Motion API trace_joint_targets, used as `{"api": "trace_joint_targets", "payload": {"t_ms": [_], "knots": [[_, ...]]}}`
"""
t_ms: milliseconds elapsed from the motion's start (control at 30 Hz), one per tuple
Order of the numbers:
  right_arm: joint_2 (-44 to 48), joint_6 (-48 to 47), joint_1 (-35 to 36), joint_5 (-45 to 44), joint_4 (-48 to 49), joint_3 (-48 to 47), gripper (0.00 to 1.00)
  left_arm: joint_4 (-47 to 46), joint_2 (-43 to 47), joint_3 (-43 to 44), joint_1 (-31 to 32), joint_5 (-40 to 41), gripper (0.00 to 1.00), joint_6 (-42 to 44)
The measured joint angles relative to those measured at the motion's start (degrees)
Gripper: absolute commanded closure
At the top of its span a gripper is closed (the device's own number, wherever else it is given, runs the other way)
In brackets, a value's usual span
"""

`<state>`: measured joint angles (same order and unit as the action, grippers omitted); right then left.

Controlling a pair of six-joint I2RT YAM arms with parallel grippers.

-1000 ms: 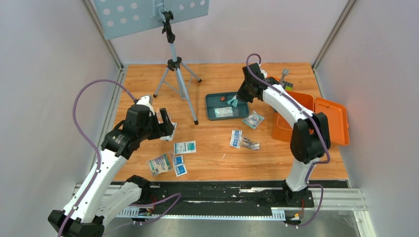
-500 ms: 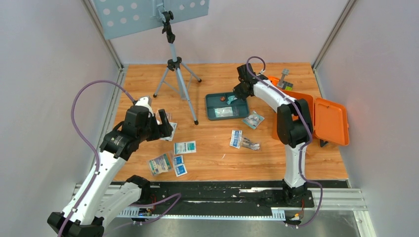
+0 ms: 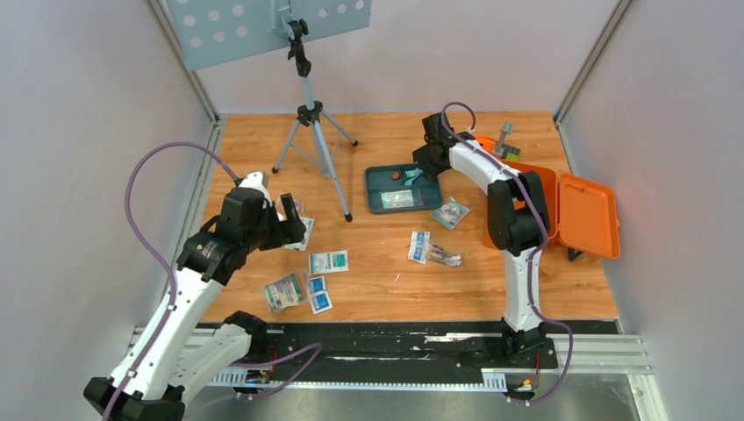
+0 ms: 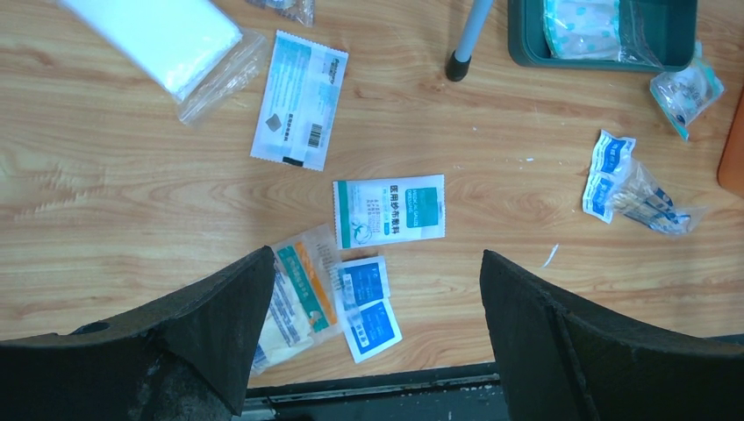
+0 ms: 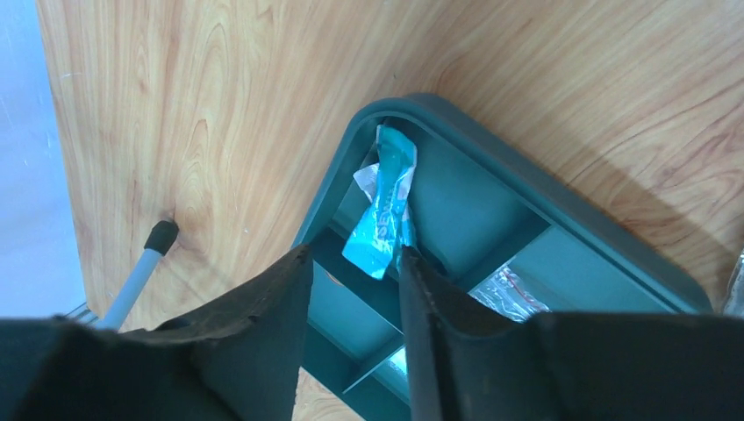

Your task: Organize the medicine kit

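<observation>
A dark teal divided tray (image 3: 379,203) sits at the back middle of the table. My right gripper (image 3: 420,166) hovers over its far right corner. In the right wrist view the tray's rim (image 5: 496,151) shows, and a teal packet (image 5: 387,207) leans in the corner compartment, touching one finger of my right gripper (image 5: 355,256), whose jaws stand a little apart. My left gripper (image 3: 294,216) is wide open and empty above loose sachets: a white-green one (image 4: 389,210), two blue ones (image 4: 368,303) and an orange-striped bag (image 4: 295,289). An open orange case (image 3: 590,210) lies at the right.
A tripod (image 3: 312,115) stands left of the tray, one foot (image 4: 455,66) near the sachets. A white-teal sachet (image 4: 298,98) and a gauze bag (image 4: 167,39) lie at the left. A swab packet (image 3: 433,249) and a clear bag (image 3: 450,211) lie in front of the tray.
My right arm has swung back and lowered the teal packet into the tray's corner, and its jaws have parted. My left gripper has shifted only slightly.
</observation>
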<state>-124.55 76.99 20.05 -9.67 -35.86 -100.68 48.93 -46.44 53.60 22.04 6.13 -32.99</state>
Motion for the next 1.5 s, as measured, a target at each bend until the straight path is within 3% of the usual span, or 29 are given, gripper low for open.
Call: {"api": "trace_joint_targets", "payload": {"t_ms": [267, 500, 833, 1167, 1333, 1500], "knots": [[0.02, -3.15, 0.11, 0.07, 0.85, -0.22, 0.57, 0.02, 0.00, 0.04, 0.00, 0.00, 0.05, 0.11], [6.82, -15.52, 1.09, -1.27, 2.99, 1.90, 0.56, -0.04, 0.00, 0.04, 0.00, -0.02, 0.05, 0.11], [30.49, -34.97, 2.05, 0.59, 9.51, 22.88, 0.55, -0.37, -0.04, 0.04, 0.00, -0.09, 0.05, 0.20], [46.71, -50.90, 7.04, 5.31, 8.44, 48.00, 0.48, -1.51, -0.33, 0.04, 0.00, -1.16, 0.05, 0.17], [51.80, -59.04, 9.53, 9.66, 8.74, 53.22, 0.47, -1.81, -0.83, 0.04, 0.00, -1.57, 0.05, 0.15], [50.05, -63.45, 9.84, 11.56, 8.90, 53.70, 0.50, -2.51, -1.27, 0.04, 0.00, -2.19, 0.05, 0.09]]}}
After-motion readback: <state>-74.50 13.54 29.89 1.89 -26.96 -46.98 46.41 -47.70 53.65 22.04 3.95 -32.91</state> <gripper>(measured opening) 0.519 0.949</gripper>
